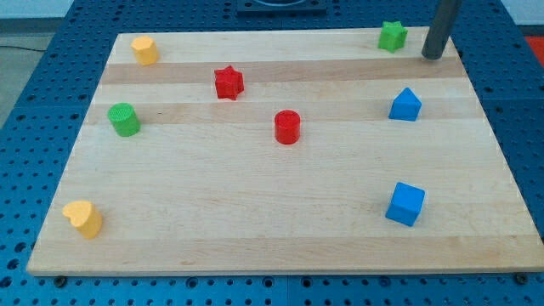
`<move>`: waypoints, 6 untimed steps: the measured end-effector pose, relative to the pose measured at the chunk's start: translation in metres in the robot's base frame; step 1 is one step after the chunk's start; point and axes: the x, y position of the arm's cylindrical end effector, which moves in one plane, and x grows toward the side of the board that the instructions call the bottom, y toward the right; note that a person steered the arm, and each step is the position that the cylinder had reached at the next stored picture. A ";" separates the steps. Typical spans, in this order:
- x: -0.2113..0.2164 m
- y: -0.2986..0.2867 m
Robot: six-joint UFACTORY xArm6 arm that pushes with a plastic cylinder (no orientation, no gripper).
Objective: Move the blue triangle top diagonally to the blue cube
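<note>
The blue triangle (pixel 405 104) lies on the wooden board at the view's right, in its upper half. The blue cube (pixel 405 204) sits below it, toward the view's bottom right. My tip (pixel 433 56) rests near the board's top right corner, above and slightly right of the blue triangle, with a clear gap between them. It stands just right of the green star (pixel 392 36).
A red star (pixel 228 82) and a red cylinder (pixel 287 127) lie near the middle. A green cylinder (pixel 124 119) is at the left, a yellow block (pixel 144 49) at the top left, a yellow heart (pixel 83 218) at the bottom left. The board's right edge (pixel 501 161) runs close to the blue blocks.
</note>
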 end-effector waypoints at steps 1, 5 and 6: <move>0.000 0.000; 0.111 -0.061; 0.152 -0.092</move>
